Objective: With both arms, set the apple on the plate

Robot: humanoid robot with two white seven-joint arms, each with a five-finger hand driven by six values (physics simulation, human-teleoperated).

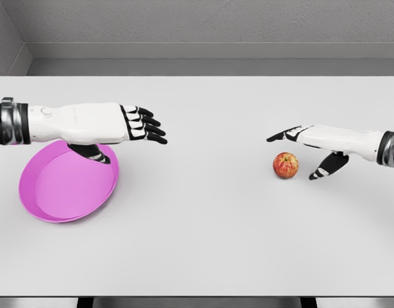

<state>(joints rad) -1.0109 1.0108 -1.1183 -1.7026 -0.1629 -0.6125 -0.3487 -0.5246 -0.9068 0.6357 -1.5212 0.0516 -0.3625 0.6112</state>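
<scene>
- Apple (285,165) rests on the white table (203,231); right hand (312,149) hovers just at its 3 o'clock, fingers spread, holding nothing
- Left hand (129,125) hovers over the pink plate (46,192) at its 12 o'clock rim, fingers extended, empty

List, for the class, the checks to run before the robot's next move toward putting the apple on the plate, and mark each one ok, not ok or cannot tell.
1. Apple resting on the table, not held: ok.
2. Right hand open beside the apple, fingers spread: ok.
3. Right hand gripping the apple: not ok; it has not closed on it.
4. Plate holds nothing: ok.
5. Left hand open over the plate's far rim: ok.
6. Left hand touching the plate: cannot tell; the thumb reaches down towards it.
</scene>
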